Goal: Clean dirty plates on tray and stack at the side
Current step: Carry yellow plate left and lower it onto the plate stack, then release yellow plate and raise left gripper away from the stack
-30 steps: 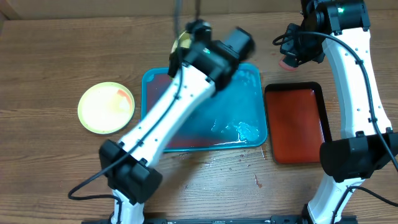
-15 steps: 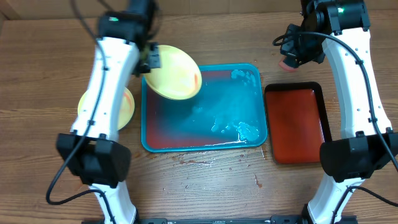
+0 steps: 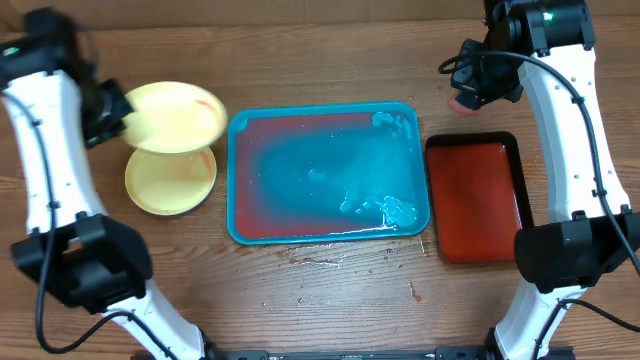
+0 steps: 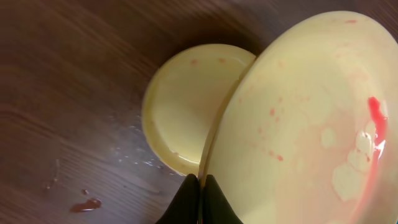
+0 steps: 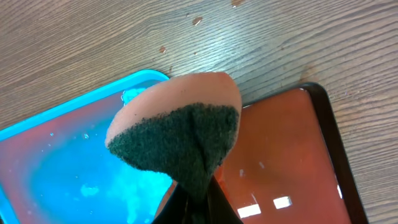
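The left gripper (image 4: 200,182) pinches the rim of a sauce-smeared plate (image 3: 178,115) above a second plate (image 3: 168,185) beside the tray (image 3: 231,180). The right gripper (image 5: 194,198) clamps a sponge (image 5: 180,130).

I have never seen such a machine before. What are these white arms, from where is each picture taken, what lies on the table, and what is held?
These are two robot arms, a left arm and a right arm, standing at a wooden table. Each ends in a two-finger gripper. One picture looks down from above the table. The other two come from a small camera on each wrist.

On the table lie a teal tray, wet and reddish inside, a smaller dark red tray, and a yellow-green resting plate.

The left gripper pinches the rim of a held plate, smeared with red sauce, over the resting plate. The right gripper holds a sponge with a dark green scrubbing side.
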### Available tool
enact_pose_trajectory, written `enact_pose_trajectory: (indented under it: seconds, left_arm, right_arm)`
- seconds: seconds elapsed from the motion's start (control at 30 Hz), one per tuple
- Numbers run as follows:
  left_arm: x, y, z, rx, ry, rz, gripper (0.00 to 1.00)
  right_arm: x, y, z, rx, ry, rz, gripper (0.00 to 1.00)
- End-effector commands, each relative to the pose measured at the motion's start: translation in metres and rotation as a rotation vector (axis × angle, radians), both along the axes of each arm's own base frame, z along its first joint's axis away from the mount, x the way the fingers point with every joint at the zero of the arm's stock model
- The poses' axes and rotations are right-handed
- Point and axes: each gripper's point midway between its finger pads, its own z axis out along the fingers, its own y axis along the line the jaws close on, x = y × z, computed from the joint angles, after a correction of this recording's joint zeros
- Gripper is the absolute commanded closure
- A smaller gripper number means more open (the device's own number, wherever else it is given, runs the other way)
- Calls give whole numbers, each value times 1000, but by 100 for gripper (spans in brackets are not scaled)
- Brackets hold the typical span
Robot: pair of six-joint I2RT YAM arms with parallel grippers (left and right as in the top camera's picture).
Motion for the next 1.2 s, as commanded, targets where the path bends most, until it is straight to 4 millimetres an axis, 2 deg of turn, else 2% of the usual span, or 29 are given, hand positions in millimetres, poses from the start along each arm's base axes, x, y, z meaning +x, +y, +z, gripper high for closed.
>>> enact_pose_trajectory:
  seconds: [0.0, 0.1, 0.17, 0.3, 0.4, 0.53, 0.8, 0.83, 0.87, 0.93, 1.03, 1.17]
  left_arm:
    - [-17, 25, -10, -14, 12, 96, 96]
    - [-26, 36, -37, -32, 45, 131, 96]
    - [-32, 39, -62, -46, 74, 156, 96]
    - [-42, 39, -105, -63, 103, 189, 96]
    - [-47, 35, -131, -75, 114, 202, 96]
    - [-53, 31, -147, -81, 125, 202, 96]
    - [-58, 33, -149, -64, 143, 193, 96]
    - [-59, 34, -149, -59, 149, 194, 93]
    - [-60, 34, -149, -56, 155, 189, 84]
    - [-61, 34, -149, -54, 161, 170, 60]
    - [-63, 34, -147, -52, 169, 153, 35]
    - [-59, 36, -133, -39, 156, 137, 31]
  right_arm:
    - [3, -1, 4, 0, -19, -1, 96]
    - [3, -1, 4, 0, -21, -1, 96]
    - [3, -1, 4, 0, -21, -1, 96]
    - [3, -1, 4, 0, -20, 0, 96]
    - [3, -1, 4, 1, -20, 0, 96]
    - [3, -1, 4, 1, -21, 0, 96]
    - [2, -1, 4, 0, -17, 0, 96]
    - [2, -1, 4, 0, -17, 0, 96]
    - [2, -1, 4, 0, -17, 0, 96]
    - [2, -1, 4, 0, -17, 0, 96]
    - [2, -1, 4, 0, -17, -1, 96]
    - [1, -1, 3, -1, -12, -1, 96]
